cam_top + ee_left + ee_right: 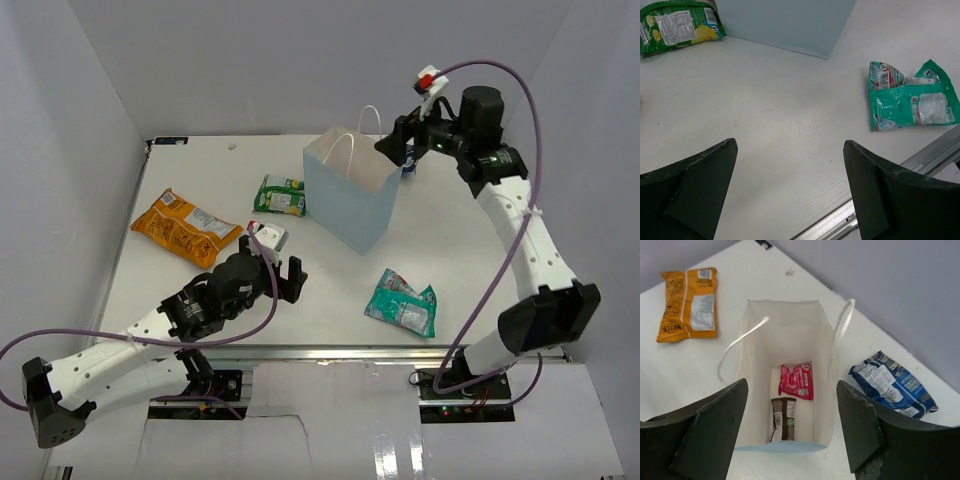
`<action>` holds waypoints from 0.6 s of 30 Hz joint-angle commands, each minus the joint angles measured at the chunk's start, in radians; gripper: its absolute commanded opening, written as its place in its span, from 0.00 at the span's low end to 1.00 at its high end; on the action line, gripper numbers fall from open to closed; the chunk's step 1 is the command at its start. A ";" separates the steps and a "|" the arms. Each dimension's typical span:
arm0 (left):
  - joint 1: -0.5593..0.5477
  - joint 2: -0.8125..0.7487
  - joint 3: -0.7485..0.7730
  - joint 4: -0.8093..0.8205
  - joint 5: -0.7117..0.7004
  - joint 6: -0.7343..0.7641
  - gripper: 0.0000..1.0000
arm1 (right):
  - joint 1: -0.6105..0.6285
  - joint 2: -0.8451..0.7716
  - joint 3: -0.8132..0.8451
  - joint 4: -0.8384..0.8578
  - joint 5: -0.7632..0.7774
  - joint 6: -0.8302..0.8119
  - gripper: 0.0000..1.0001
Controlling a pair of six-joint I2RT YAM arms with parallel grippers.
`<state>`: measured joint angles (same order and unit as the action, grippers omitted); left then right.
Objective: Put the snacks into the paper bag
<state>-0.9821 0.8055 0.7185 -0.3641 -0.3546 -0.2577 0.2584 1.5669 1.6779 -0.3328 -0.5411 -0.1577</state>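
Note:
The light-blue paper bag (350, 200) stands upright at mid-table. My right gripper (395, 150) hovers open over its right rim with nothing between the fingers. The right wrist view looks straight down into the bag (752, 390), where a small red packet (797, 381) and a dark brown candy bar (784, 419) lie on the bottom. On the table lie an orange chip bag (185, 228), a green packet (280, 195), a teal packet (402, 303) and, behind the bag, a blue packet (892, 384). My left gripper (280, 275) is open and empty, well above bare table.
White walls enclose the table on the left, back and right. A metal rail (935, 152) runs along the near edge, close to the teal packet (912, 97). The green packet (677, 25) lies against the bag's wall (785, 22).

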 commanded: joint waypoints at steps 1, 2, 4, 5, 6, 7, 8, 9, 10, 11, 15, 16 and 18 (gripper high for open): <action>0.045 0.001 0.004 0.054 0.015 -0.101 0.97 | -0.076 -0.181 -0.071 -0.005 -0.100 -0.011 0.77; 0.084 0.006 0.006 0.057 0.032 -0.127 0.97 | -0.096 -0.211 -0.110 -0.023 -0.130 -0.008 0.77; 0.152 0.017 0.012 0.076 0.142 -0.214 0.97 | -0.168 -0.305 -0.209 -0.025 -0.210 -0.009 0.77; 0.237 0.032 0.012 0.086 0.193 -0.245 0.96 | -0.189 -0.339 -0.324 -0.025 -0.253 -0.016 0.77; 0.281 0.043 0.010 0.112 0.297 -0.303 0.97 | -0.233 -0.370 -0.383 -0.025 -0.276 -0.022 0.77; 0.360 0.056 0.010 0.125 0.342 -0.330 0.96 | -0.246 -0.428 -0.500 -0.023 -0.293 -0.034 0.77; 0.396 0.090 0.013 0.135 0.394 -0.359 0.96 | -0.280 -0.455 -0.558 -0.023 -0.324 -0.045 0.77; 0.433 0.109 0.016 0.160 0.470 -0.415 0.96 | -0.300 -0.499 -0.611 -0.025 -0.332 -0.055 0.78; 0.463 0.132 0.021 0.169 0.502 -0.445 0.96 | -0.306 -0.516 -0.660 -0.025 -0.335 -0.065 0.78; 0.524 0.180 0.024 0.177 0.531 -0.480 0.96 | -0.311 -0.533 -0.749 -0.025 -0.347 -0.086 0.78; 0.658 0.324 0.047 0.209 0.611 -0.667 0.96 | -0.330 -0.556 -0.886 0.001 -0.407 -0.112 0.78; 0.696 0.357 0.068 0.209 0.614 -0.698 0.95 | -0.331 -0.554 -0.900 0.001 -0.419 -0.115 0.78; 0.730 0.423 0.099 0.180 0.605 -0.781 0.95 | -0.331 -0.553 -0.897 -0.017 -0.434 -0.140 0.77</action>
<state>-0.3069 1.1748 0.7547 -0.1940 0.1806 -0.8551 -0.0662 1.0386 0.7593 -0.3832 -0.8848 -0.2447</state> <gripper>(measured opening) 0.953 0.776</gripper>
